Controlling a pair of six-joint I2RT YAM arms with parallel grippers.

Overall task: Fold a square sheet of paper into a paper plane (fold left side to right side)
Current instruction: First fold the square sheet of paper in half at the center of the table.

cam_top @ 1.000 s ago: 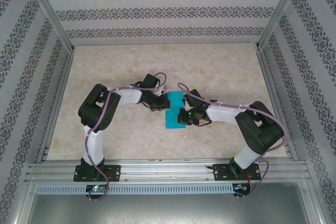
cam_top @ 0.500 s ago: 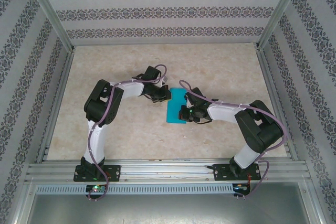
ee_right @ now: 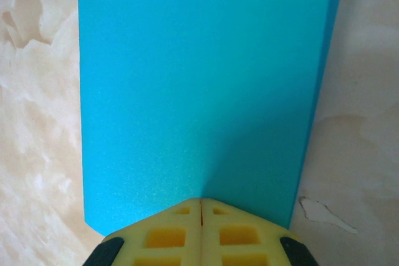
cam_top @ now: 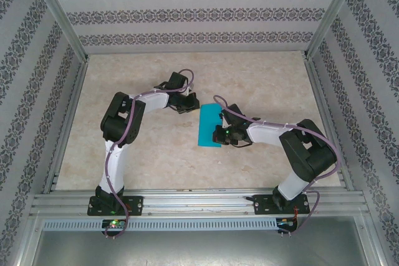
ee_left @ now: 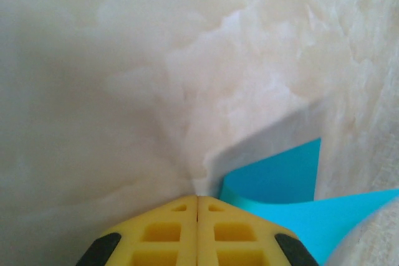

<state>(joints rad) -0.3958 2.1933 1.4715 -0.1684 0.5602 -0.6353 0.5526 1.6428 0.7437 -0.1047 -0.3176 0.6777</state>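
The square sheet of paper (cam_top: 209,126) lies folded in half, a tall teal-blue rectangle at the middle of the table. My left gripper (cam_top: 192,106) is shut, just off the paper's far left corner. In the left wrist view its yellow fingertips (ee_left: 197,199) touch the table, and the paper (ee_left: 280,179) lies to their right with one edge curling up. My right gripper (cam_top: 217,134) is shut too and rests on the paper's right side. In the right wrist view its closed tips (ee_right: 201,201) sit on top of the flat paper (ee_right: 199,91), with nothing between the fingers.
The table top (cam_top: 137,79) is pale and marble-patterned. Aluminium rails (cam_top: 68,116) border it left and right, and patterned walls stand behind them. A metal rail (cam_top: 199,200) at the near edge carries both arm bases.
My left gripper has slid off the paper's left edge toward the far left corner. My right gripper has shifted slightly toward the far side, along with the paper.
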